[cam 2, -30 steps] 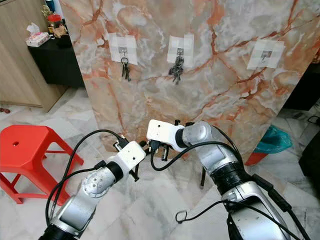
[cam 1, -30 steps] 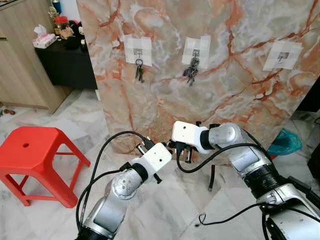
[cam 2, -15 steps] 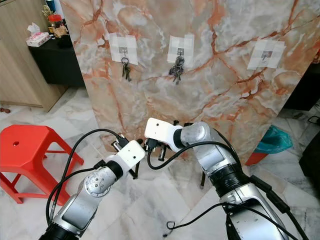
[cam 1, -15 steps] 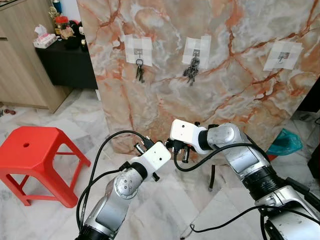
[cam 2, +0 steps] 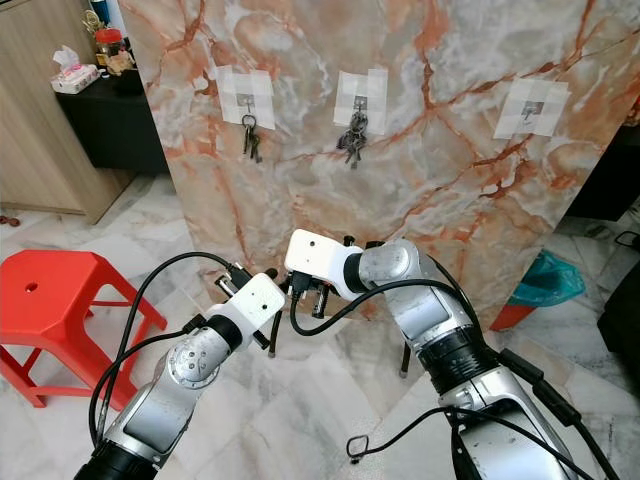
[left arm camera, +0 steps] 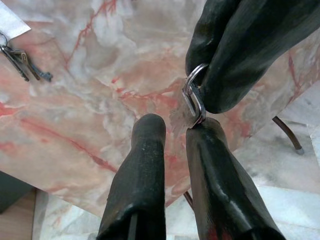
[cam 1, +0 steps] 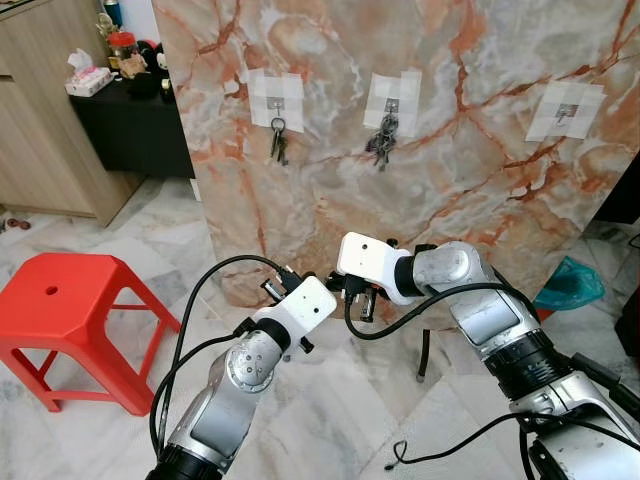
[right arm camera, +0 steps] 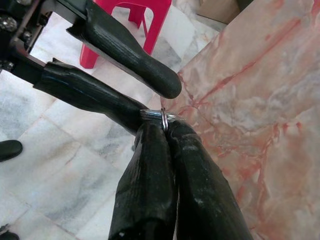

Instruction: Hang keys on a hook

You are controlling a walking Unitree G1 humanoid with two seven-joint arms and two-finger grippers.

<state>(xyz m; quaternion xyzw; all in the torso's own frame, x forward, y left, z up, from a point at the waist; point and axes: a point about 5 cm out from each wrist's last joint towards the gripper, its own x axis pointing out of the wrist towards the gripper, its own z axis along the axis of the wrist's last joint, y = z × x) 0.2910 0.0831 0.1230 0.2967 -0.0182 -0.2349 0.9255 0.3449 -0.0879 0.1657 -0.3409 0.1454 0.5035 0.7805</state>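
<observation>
Key ring (left arm camera: 194, 96): pinched between closed fingers of right gripper (right arm camera: 167, 126), low before marble panel (cam 1: 450, 130). Left gripper (left arm camera: 176, 131): fingers parted, one tip touching the ring. Panel hooks: two hold key bunches (cam 1: 278, 139), third hook (cam 1: 566, 111) bare.

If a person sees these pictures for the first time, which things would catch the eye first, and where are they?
Low in front of the marble panel, the two grippers meet: the right gripper is shut on a key ring, and the open left gripper touches that ring with one finger. Higher on the panel, two taped hooks carry key bunches, and a third hook to the right is bare. A red stool stands on the floor at the left.
</observation>
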